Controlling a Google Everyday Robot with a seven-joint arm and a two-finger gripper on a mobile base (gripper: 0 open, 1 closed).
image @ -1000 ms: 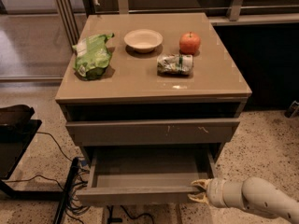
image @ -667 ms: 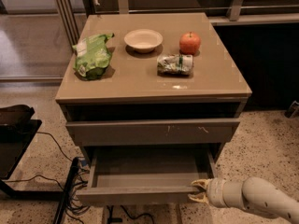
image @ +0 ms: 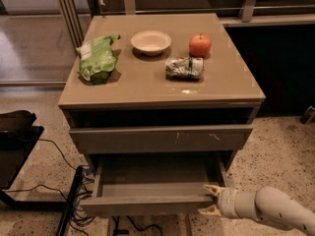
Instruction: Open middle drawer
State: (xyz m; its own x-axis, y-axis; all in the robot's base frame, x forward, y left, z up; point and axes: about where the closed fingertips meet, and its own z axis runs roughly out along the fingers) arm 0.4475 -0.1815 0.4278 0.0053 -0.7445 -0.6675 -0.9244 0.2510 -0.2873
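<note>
The middle drawer (image: 147, 204) is a plain taupe-grey, handleless drawer. It stands pulled out from the cabinet, and its shallow same-coloured tray (image: 155, 176) shows inside. My gripper (image: 207, 200) comes in from the lower right on a pale arm (image: 268, 209). It is at the right end of the drawer's front panel. Its cream fingers (image: 212, 189) are spread apart, one above and one below that end of the front. I cannot tell whether they touch it.
Above is a wider drawer front with pale scratch marks (image: 162, 139), closed. On the cabinet top (image: 147, 85) lie a green bag (image: 97, 58), a white bowl (image: 151, 42), an apple (image: 200, 45) and a crumpled packet (image: 183, 67). Black cables (image: 74, 195) and a dark object (image: 15, 132) lie on the floor at left.
</note>
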